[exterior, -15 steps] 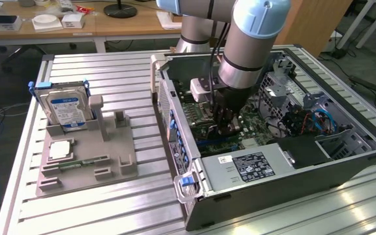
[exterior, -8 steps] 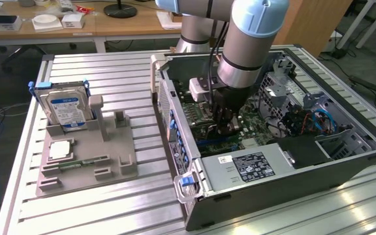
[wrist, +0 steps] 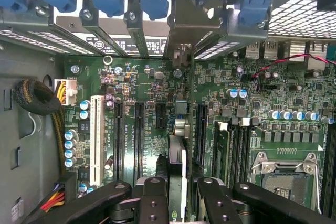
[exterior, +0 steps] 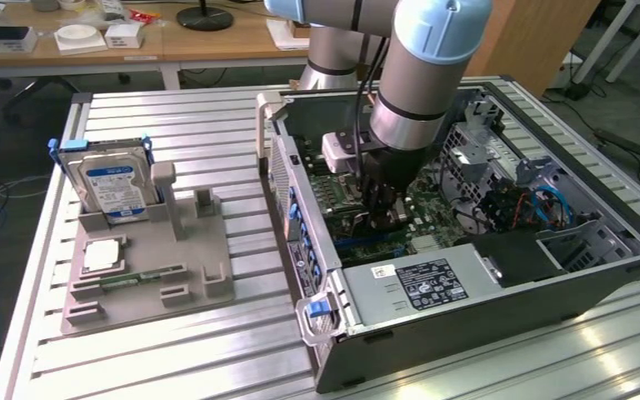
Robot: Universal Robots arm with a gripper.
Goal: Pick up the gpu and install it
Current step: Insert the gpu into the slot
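My gripper [wrist: 178, 203] is shut on the gpu [wrist: 177, 156], a thin card seen edge-on between the two black fingers [wrist: 152, 198]. The card stands over the green motherboard [wrist: 142, 93], in line with a black expansion slot. Its metal bracket [wrist: 184, 19] sits against the rear slot openings under the blue latches. In the exterior view my gripper [exterior: 387, 217] is deep inside the open computer case [exterior: 587, 275], just above the board, and the arm hides the card.
A grey holder [exterior: 187, 258] on the exterior view's left carries the silver blue-labelled hard drive [exterior: 114, 187] upright and a green memory stick [exterior: 131, 277] lying flat. In the case, a power supply [exterior: 432, 283], cables [exterior: 532, 204] and the CPU socket [wrist: 286, 179] surround the slot area.
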